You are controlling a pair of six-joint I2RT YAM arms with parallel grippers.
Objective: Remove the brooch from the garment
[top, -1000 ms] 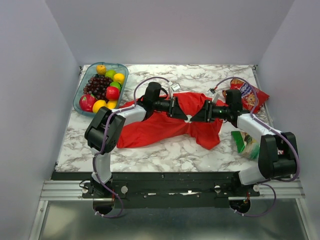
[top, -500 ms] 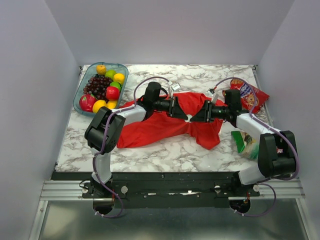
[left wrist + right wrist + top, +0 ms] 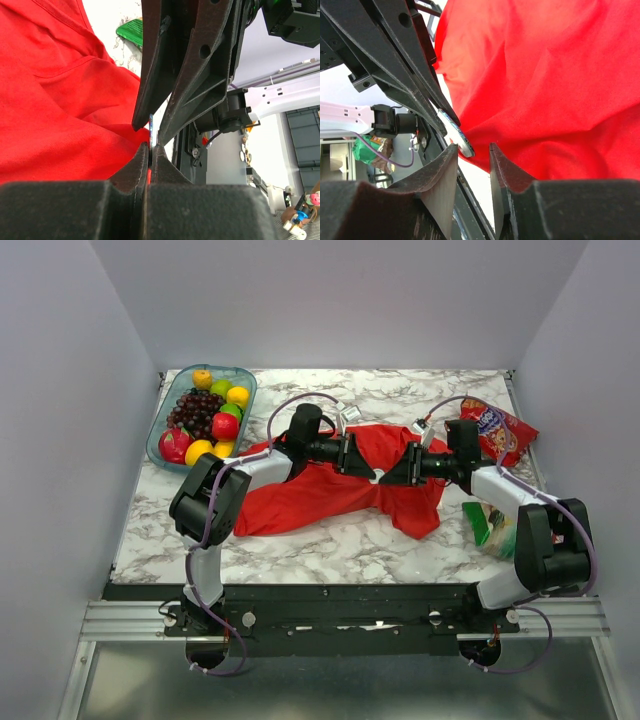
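The garment (image 3: 310,490) is a red T-shirt spread across the middle of the marble table. Both grippers meet tip to tip over its middle. The brooch (image 3: 378,477) is a small whitish disc at that spot. My left gripper (image 3: 150,150) is shut, and the brooch's thin edge (image 3: 151,124) runs into the slit between its tips, with a sliver of red cloth. In the right wrist view the brooch (image 3: 456,134) sticks out from the left arm's fingers (image 3: 405,55). My right gripper (image 3: 471,150) stands open around the brooch's lower edge and a fold of the garment (image 3: 545,75).
A glass tray (image 3: 160,435) of toy fruit stands at the back left. A red snack bag (image 3: 497,427) lies at the back right, behind the right arm. A green packet (image 3: 490,525) lies by the right arm's elbow.
The right gripper's jaws have narrowed around the brooch, and the right arm has shifted slightly to the left. The left arm and the garment have not moved.
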